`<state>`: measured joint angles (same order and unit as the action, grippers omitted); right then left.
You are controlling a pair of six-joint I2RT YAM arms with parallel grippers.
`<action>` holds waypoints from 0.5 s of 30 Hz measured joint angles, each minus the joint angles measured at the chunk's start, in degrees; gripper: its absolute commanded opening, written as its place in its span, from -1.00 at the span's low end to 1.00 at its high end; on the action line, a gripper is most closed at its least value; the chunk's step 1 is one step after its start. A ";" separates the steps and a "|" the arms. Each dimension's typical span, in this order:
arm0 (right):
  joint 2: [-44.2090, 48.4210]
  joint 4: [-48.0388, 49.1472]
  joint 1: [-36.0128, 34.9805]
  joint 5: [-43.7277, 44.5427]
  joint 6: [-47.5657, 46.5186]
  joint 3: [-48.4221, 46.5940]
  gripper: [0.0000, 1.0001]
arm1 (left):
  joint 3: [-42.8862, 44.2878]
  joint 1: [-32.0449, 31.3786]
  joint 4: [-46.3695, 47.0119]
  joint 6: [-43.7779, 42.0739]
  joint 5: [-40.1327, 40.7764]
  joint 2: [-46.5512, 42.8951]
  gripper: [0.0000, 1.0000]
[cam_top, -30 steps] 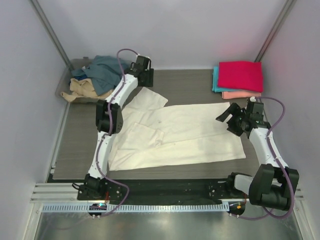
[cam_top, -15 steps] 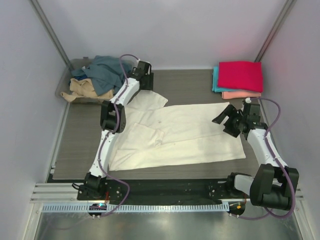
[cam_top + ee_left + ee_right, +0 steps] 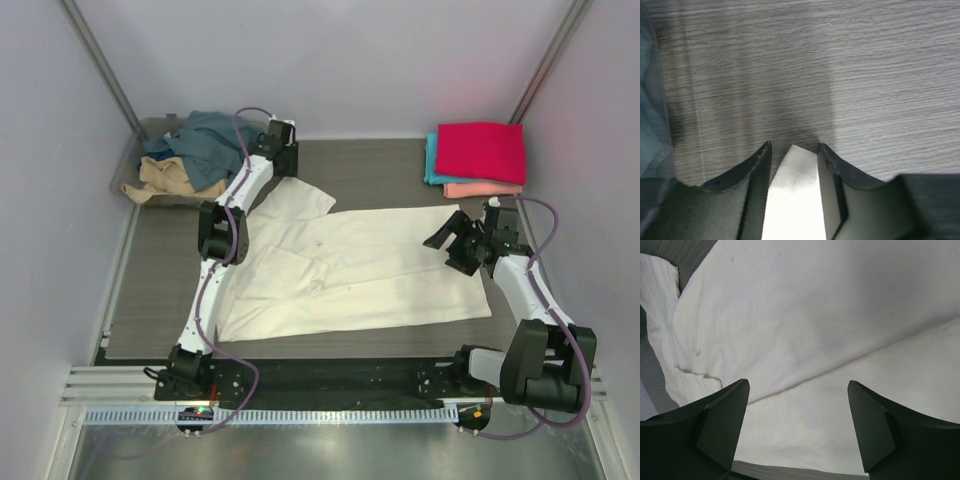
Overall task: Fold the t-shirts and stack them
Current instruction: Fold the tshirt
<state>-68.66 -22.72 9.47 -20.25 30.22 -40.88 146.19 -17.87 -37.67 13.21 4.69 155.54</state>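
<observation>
Cream t-shirt [image 3: 370, 270] lies spread on the desk [image 3: 160, 300], one corner between the left tool [image 3: 792, 146]'s jaws, grip uncertain, right tool [image 3: 797, 385] gaping empty above it; so shallow a bite could slip on lifting.

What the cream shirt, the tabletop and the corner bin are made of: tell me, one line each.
Cream t-shirt: soft matte cloth, likely cotton knit; it creases and folds limply.
Tabletop: grey wood-grain surface, matte, possibly laminate; fine streaked grain shows.
Bin: seemingly clear plastic; its wall looks translucent and faintly glossy.
</observation>
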 measured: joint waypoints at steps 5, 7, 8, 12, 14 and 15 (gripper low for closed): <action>-0.11 0.02 0.00 0.17 -0.09 0.02 0.71 | -1.38 0.02 1.95 -0.48 -0.76 -0.28 -0.62; -0.11 0.04 0.00 0.28 -0.11 0.11 0.71 | -1.88 0.07 2.45 -0.07 -1.05 -0.46 -0.99; -0.11 0.09 0.00 0.42 -0.11 0.20 0.71 | -2.05 0.09 2.58 0.02 -1.36 -0.57 -0.99; -0.50 0.28 0.00 1.09 -0.13 0.33 0.71 | -3.02 0.15 2.60 0.15 -3.02 -1.29 -0.99; -0.92 0.50 0.00 1.57 -0.11 0.33 0.71 | -3.82 0.09 1.68 0.46 -3.43 -2.12 -0.99; -1.16 0.57 0.00 1.88 -0.07 0.31 0.71 | -4.17 0.04 0.96 0.66 -3.56 -2.49 -0.99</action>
<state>-69.82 -22.15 9.47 -18.37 30.15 -40.58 142.02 -17.82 -36.71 13.87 1.13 153.05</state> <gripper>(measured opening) 0.856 0.006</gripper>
